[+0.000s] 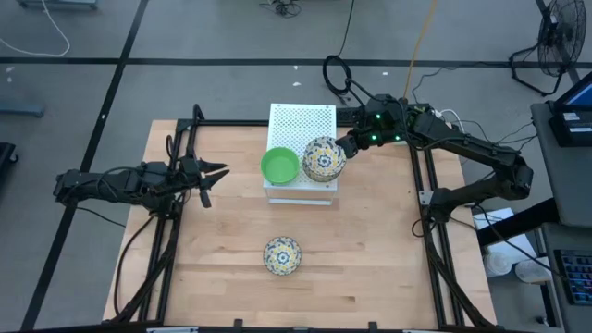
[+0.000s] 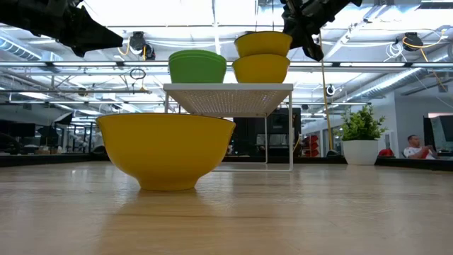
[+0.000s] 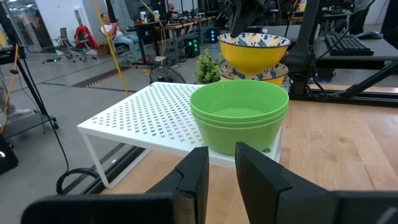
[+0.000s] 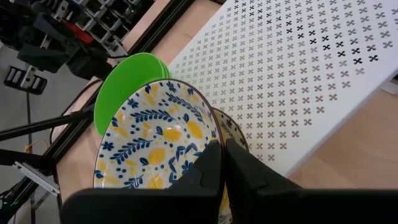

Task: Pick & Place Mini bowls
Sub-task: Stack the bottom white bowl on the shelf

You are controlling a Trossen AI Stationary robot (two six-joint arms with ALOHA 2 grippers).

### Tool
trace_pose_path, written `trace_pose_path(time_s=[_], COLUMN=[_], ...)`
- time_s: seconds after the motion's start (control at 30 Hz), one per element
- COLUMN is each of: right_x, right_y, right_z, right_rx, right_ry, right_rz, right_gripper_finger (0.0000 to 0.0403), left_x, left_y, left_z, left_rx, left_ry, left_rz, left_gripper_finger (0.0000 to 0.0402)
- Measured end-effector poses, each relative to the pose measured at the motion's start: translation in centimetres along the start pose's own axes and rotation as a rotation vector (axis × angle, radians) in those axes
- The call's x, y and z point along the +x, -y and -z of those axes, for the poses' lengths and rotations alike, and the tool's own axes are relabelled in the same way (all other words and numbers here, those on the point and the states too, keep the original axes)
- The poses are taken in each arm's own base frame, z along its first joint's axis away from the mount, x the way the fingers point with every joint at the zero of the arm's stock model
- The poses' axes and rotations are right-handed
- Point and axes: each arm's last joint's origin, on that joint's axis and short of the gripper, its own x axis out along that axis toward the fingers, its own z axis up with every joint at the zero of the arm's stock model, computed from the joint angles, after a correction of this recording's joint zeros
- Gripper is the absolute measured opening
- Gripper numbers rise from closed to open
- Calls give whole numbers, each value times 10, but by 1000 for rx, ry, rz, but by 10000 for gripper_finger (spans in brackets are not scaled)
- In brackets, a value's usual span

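Now our right gripper (image 4: 219,163) pinches the flowery bowl's (image 4: 152,140) rim — probably to stack it on its twin atop the white box (image 1: 302,121). Our left gripper (image 3: 219,174) waits aside, fingers slightly apart — holding nothing.

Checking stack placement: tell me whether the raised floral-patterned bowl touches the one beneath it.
Apparently touching. The low view shows no gap between the raised floral bowl and the lower bowl.

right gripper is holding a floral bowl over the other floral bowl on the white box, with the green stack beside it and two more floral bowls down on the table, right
Not quite: only one floral bowl is on the table, as the high view shows. The rest holds: the right gripper is shut on a floral bowl above another floral bowl on the white box, with the green stack beside it.
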Motion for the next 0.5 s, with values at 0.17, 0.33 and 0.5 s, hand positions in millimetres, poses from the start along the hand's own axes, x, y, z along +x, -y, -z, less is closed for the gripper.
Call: trace_pose_path(time_s=[0.17,0.33,0.5], right_x=[2,7,13], right_y=[0,1,3], right_z=[0,2,5], right_rx=[0,2,-3], right_ry=[-7,-26,-49], right_rz=[2,12,51], right_gripper_finger=[0,0,0], left_x=[0,0,0], left_y=[0,0,0], left_z=[0,0,0], left_rx=[0,0,0], left_ry=[0,0,0], left_rz=[0,0,0], left_gripper_finger=[85,85,85])
